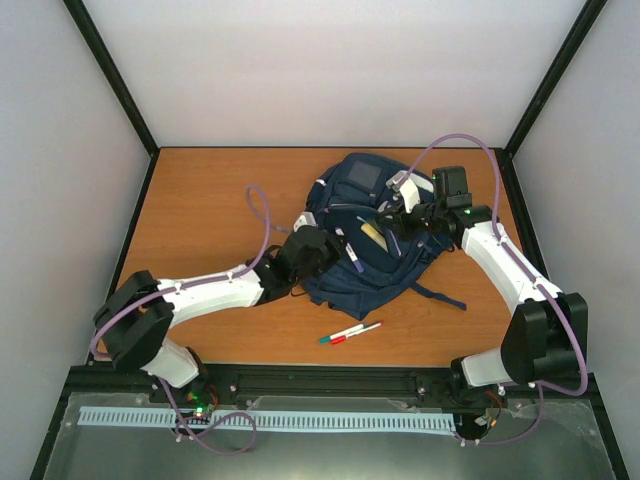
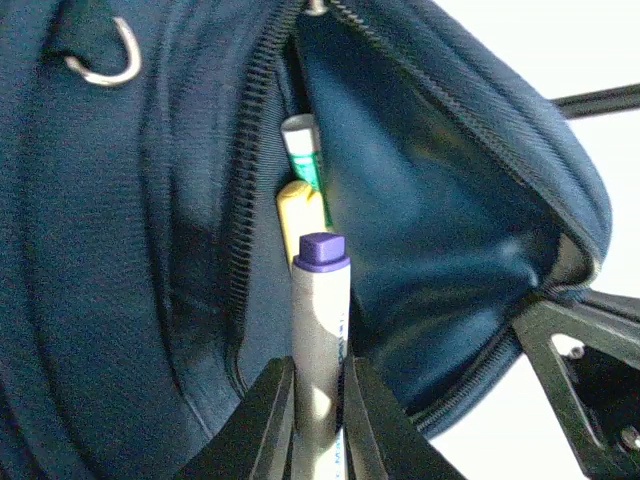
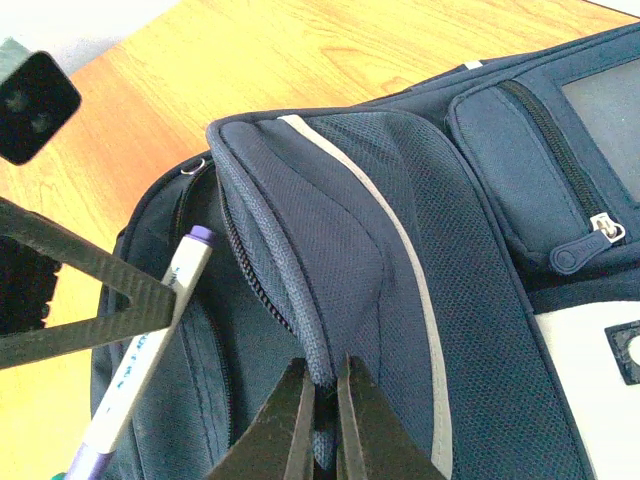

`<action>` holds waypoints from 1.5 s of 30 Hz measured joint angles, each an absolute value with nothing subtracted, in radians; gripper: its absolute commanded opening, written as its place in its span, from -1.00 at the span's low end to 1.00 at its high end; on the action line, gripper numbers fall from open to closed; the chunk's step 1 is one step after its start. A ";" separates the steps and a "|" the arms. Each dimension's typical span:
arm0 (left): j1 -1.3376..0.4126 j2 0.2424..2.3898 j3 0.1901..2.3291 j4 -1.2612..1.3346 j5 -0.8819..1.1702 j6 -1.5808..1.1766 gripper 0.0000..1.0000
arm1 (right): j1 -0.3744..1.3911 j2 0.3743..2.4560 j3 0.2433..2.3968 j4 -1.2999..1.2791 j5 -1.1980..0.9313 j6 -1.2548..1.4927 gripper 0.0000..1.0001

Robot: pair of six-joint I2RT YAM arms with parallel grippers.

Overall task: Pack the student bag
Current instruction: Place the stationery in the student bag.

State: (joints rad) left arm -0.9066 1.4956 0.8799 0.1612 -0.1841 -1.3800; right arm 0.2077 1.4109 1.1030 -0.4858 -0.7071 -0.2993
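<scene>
The student bag (image 1: 350,190), navy with a white patch, lies at the middle right of the table. My left gripper (image 2: 320,375) is shut on a white marker with a purple cap (image 2: 320,300), whose tip points into the open zip pocket (image 2: 440,230). A green-and-white marker (image 2: 300,145) and a yellow item (image 2: 300,205) sit inside that pocket. My right gripper (image 3: 322,385) is shut on the edge of the pocket flap (image 3: 300,250) and holds it up. The purple-capped marker (image 3: 165,300) shows beside it, at the bag's (image 3: 450,300) opening.
Two loose markers, one green (image 1: 340,335) and one red (image 1: 358,331), lie on the wooden table (image 1: 200,200) in front of the bag. A bag strap (image 1: 440,295) trails to the right. Black frame posts and white walls close the sides and back.
</scene>
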 measured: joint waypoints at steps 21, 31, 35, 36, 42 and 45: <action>-0.907 1.626 1.025 0.112 -0.404 -1.659 -0.55 | 0.207 1.411 1.103 -0.490 -0.715 -0.299 -0.94; -0.907 1.619 1.024 0.103 -0.410 -1.644 -0.14 | 0.207 1.414 1.103 -0.490 -0.717 -0.299 -0.94; -0.907 1.583 1.018 0.099 -0.398 -1.598 -0.11 | 0.207 1.420 1.103 -0.490 -0.720 -0.299 -0.94; -0.907 1.571 1.018 0.094 -0.394 -1.585 -0.10 | 0.207 1.420 1.103 -0.490 -0.720 -0.299 -0.95; -0.907 1.485 1.010 0.060 -0.360 -1.489 -0.09 | 0.207 1.421 1.103 -0.490 -0.720 -0.299 -0.95; -0.907 1.465 1.010 0.037 -0.334 -1.425 -0.08 | 0.207 1.422 1.103 -0.490 -0.722 -0.299 -0.94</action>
